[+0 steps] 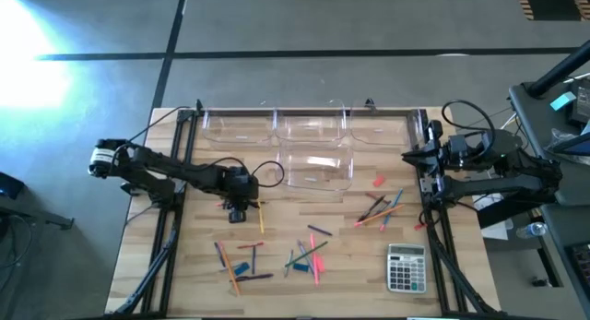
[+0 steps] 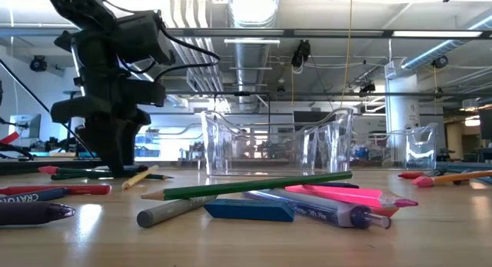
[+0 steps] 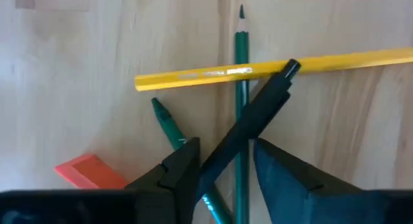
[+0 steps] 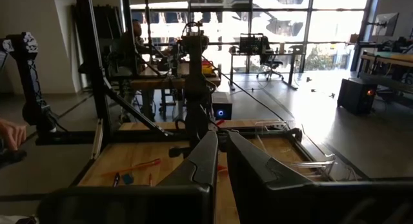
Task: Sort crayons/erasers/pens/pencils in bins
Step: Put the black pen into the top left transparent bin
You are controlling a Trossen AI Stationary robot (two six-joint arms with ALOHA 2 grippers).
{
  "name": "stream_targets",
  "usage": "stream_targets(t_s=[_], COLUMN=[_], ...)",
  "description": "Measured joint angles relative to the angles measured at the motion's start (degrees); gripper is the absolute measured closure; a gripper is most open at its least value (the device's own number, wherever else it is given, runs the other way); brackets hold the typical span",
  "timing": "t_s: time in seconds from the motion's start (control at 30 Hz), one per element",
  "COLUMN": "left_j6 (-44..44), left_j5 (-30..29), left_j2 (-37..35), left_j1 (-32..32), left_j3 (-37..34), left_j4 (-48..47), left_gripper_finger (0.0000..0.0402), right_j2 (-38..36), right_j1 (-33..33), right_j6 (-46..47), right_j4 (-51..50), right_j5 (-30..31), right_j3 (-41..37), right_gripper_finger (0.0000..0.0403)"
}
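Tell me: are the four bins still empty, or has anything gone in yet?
Empty, as far as the high view shows: the clear bins hold nothing visible, and the pencils, pens and erasers lie loose on the table.
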Motion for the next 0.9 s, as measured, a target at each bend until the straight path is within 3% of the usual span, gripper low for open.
stream_targets(t_s=[0.4, 0.77, 0.9], left_j6=[-0.33, -0.33, 1.7], left_j5=[4.01, 4.87, 0.49], left_j2=[-0.02, -1.82, -5.92], left_j1=[0.0, -0.05, 0.03], left_j3=[1.51, 9.51, 13.99], left_j4=[-0.49, -11.41, -17.06], left_gripper_finger=[0.0386, 0.0392, 0.0392], right_j2=[0.0, 0.0, 0.0], right_j1=[0.0, 0.0, 0.0], right_j6=[0.0, 0.0, 0.0], right_j4=[-0.01, -0.01, -0.01], right_j5=[0.0, 0.0, 0.0], right_j3=[0.0, 0.0, 0.0], right_gripper_finger=[0.0374, 0.0374, 0.0374])
